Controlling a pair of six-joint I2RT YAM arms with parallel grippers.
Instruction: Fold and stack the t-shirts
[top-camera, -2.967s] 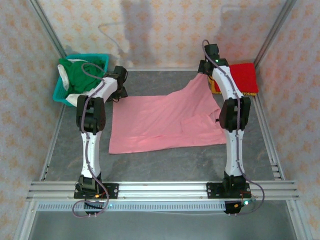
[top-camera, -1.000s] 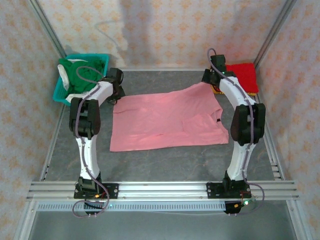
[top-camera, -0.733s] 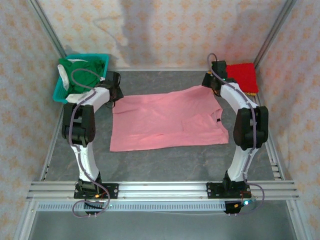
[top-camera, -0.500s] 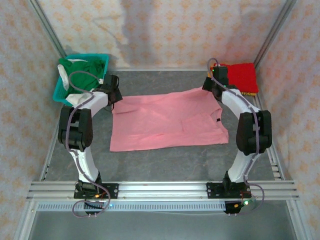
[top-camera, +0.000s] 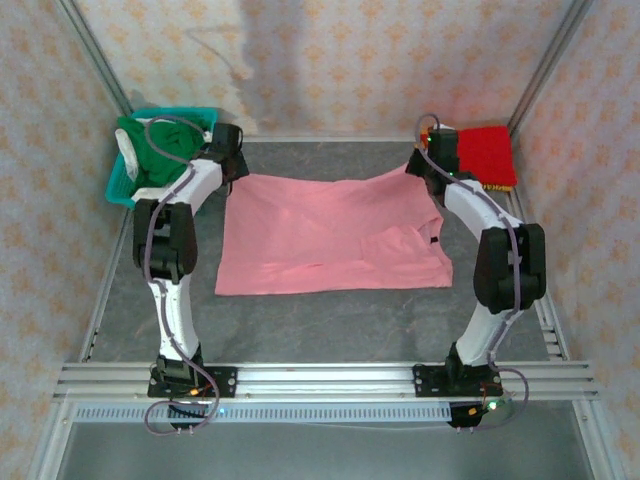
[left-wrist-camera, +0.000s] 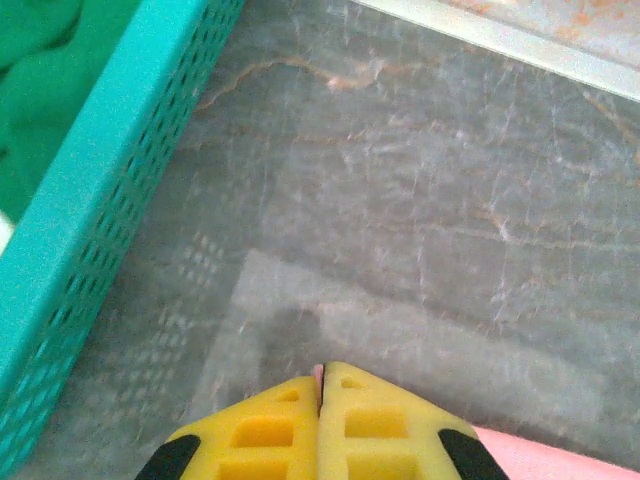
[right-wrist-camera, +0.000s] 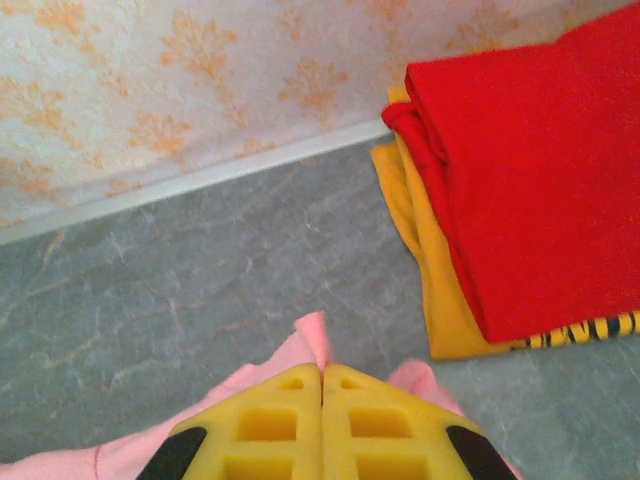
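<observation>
Seen from above, the pink t-shirt (top-camera: 330, 235) is spread across the middle of the grey table (top-camera: 330, 320). Its near hem lies flat and its two far corners are raised off the surface. The left gripper (top-camera: 237, 170) has the far-left corner and the right gripper (top-camera: 414, 168) has the far-right one. The left wrist camera gives the detail the overhead view cannot: its yellow pads (left-wrist-camera: 270, 430) are pressed together with a thin sliver of pink cloth pinched in the seam. The perforated wall of the teal basket (left-wrist-camera: 90, 200) stands just to their left. The right wrist camera shows its own pads closed the same way on a fold of pink that bulges out on either side of them. The basket sits at the far-left corner of the table and holds a dark green t-shirt (top-camera: 150, 148) heaped over a white t-shirt (top-camera: 128, 150), which shows along the rim. At the far-right corner, a folded red t-shirt (right-wrist-camera: 540, 170) lies on a folded orange-yellow t-shirt (right-wrist-camera: 430, 250). The lower shirt's edge, with black lettering, sticks out beneath, clear of the pink cloth.
</observation>
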